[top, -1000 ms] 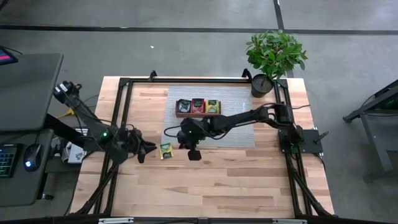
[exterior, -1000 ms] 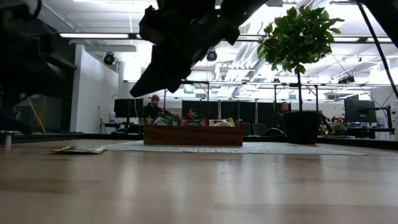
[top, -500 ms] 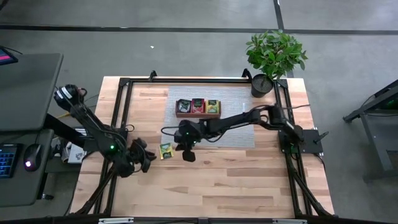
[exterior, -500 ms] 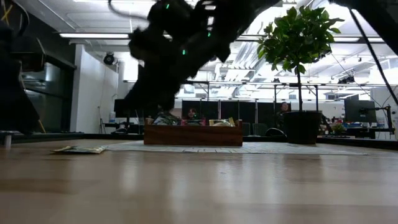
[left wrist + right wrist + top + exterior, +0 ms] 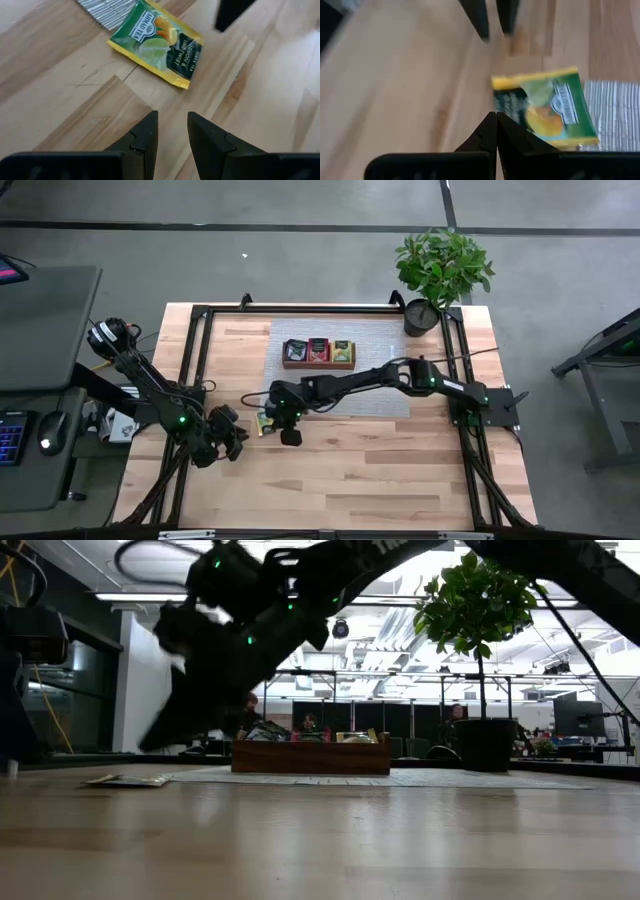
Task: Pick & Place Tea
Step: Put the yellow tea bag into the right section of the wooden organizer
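Potted plant point(image 5: 441, 275), wooden tray point(image 5: 319, 363), striped mat point(image 5: 385, 380).

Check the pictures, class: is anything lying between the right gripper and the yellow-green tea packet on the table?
Nothing visible does. The right gripper hangs with its fingers together directly beside the yellow-green tea packet, which lies flat on bare wood at the edge of the striped mat. The left gripper waits on the packet's far side, apart from it.
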Tool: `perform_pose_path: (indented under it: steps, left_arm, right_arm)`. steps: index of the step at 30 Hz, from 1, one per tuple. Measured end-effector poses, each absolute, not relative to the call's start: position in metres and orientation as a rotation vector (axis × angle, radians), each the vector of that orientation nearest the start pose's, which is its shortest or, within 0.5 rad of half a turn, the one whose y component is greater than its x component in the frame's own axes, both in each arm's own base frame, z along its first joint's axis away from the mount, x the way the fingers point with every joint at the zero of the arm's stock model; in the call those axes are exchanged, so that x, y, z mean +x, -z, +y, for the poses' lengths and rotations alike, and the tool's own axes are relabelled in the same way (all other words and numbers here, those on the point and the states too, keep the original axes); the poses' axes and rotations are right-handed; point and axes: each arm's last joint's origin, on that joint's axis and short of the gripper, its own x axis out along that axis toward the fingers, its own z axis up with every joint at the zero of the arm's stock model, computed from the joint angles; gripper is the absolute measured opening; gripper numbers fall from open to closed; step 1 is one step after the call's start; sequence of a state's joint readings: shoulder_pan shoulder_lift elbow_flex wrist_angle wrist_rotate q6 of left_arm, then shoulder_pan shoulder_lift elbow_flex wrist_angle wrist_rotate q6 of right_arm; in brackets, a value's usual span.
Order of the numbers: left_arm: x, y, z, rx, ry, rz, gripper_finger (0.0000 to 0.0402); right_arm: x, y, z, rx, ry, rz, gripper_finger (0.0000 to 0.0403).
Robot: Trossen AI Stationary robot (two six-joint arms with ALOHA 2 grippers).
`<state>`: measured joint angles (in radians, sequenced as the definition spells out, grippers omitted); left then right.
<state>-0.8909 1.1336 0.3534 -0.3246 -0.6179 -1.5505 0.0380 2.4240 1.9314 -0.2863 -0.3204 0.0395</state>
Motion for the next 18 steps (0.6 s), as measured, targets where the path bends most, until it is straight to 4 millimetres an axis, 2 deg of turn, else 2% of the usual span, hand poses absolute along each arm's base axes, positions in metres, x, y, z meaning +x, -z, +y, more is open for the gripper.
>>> perform_pose_path:
  steps: [4,10,18]
  left_arm:
    - [0.115,-0.13,-0.116,-0.698,-0.415,0.754,0.0103]
    - [0.115,-0.129,-0.115,-0.685,-0.437,0.741,0.0103]
    - [0.115,-0.128,-0.113,-0.664,-0.459,0.727,0.0103]
  right_arm:
    - [0.535,-0.141,0.025,0.138,-0.314,0.814,0.0]
    - [0.529,-0.129,0.018,0.153,-0.304,0.864,0.0]
    - [0.531,-0.12,0.02,0.167,-0.334,0.871,0.0]
